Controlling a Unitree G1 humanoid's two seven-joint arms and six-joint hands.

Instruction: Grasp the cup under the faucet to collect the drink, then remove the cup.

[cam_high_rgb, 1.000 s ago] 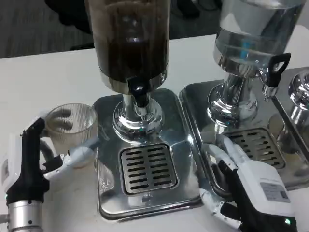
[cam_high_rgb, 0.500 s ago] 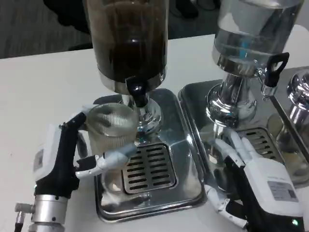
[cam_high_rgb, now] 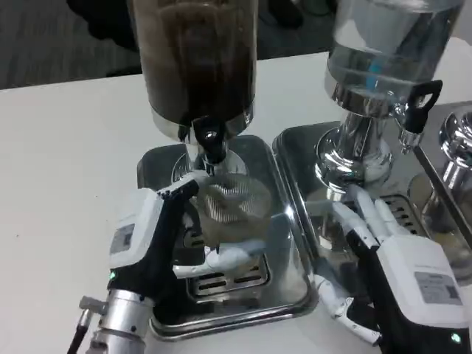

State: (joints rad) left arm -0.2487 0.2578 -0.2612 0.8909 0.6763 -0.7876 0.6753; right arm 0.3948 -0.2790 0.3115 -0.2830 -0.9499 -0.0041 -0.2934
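Landmark: the dark faucet on the coffee dispenser; every place below is given from it.

Table: white, spreading out on all sides of the faucet and under both drip trays.

Coffee dispenser: directly above the faucet, its clear tank filled with dark brown drink.

Water dispenser: well to the right of the faucet, its tank holding clear liquid, with its own black tap.

Drip tray: steel, below the faucet, with a slotted grate toward me.

What changed: a second ago the cup stood on the table well left of the faucet with my left hand beside it; half a second ago I had it at the tray's left edge; now it sits just under the spout. I judge the carrying step nearly done, with the tap yet to be opened.

Left hand: wrapped around the cup's left side, with a white finger curling under its front, so I have it held.

Right hand: right of the faucet by the water dispenser's base, holding nothing, fingers stretched apart and forward; it has crept slightly further forward.

Cup: ribbed clear glass, directly below the faucet over the tray; I see no drink in it.
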